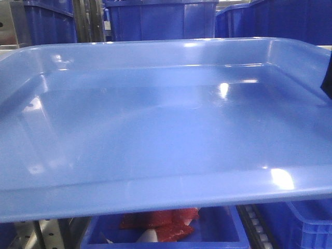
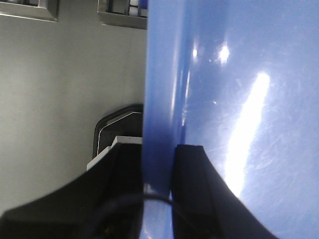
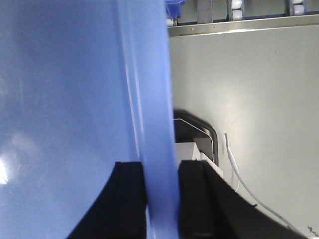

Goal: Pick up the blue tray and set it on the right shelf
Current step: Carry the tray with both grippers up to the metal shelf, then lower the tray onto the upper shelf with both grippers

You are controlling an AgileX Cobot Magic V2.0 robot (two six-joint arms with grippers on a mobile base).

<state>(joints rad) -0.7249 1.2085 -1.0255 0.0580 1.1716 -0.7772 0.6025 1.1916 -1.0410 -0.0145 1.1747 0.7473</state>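
Observation:
The blue tray fills the front view, held up level with its hollow facing me and nothing in it. My left gripper is shut on the blue tray's left rim, one black finger on each side of the wall. On the opposite rim of the blue tray, my right gripper is shut the same way. A perforated steel upright of the right shelf shows under the tray's front edge, and a steel beam with rollers crosses the top of the right wrist view.
Deep dark blue bins stand close behind the tray. Below it sit a bin holding red packets and another bin beside a roller track. Grey floor lies under both wrists.

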